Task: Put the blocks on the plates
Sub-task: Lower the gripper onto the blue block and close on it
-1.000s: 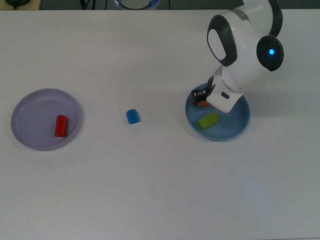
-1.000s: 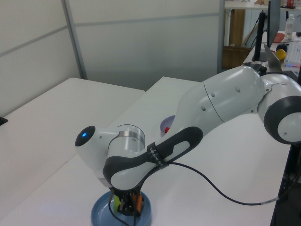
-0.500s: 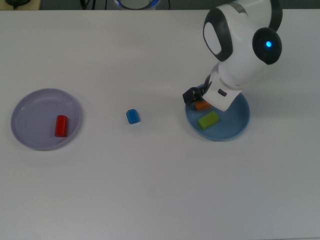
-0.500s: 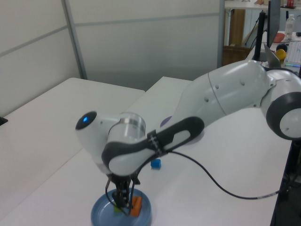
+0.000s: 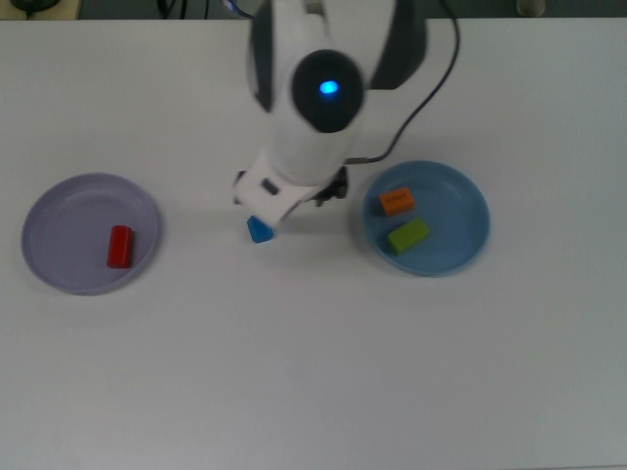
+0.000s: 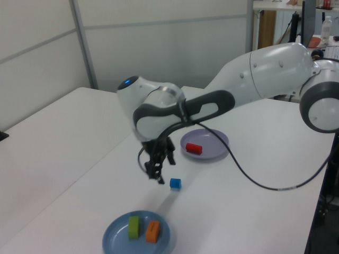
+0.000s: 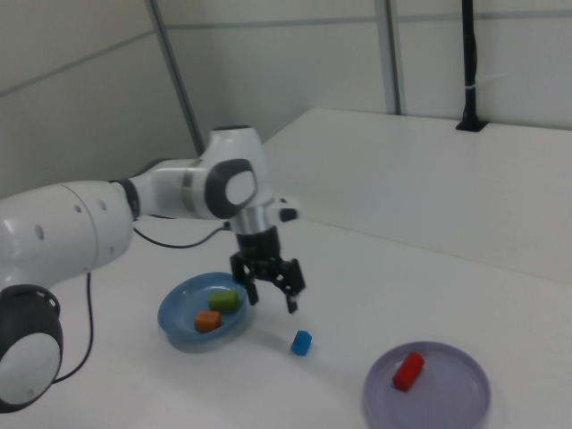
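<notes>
Across the middle of the top view, open white tabletop lies between the lavender plate at mid-left and the light blue plate at mid-right. The arm hides only a corner of the blue cube there; the right view shows the gripper raised above it, jaws spread and empty. The red cylinder lies with its long axis vertical in the frame. The orange block and green block rest on the blue plate.

A broad matte white desk fills the room's middle. Pale grey panelled walls rise behind at twelve o'clock, evenly lit.
</notes>
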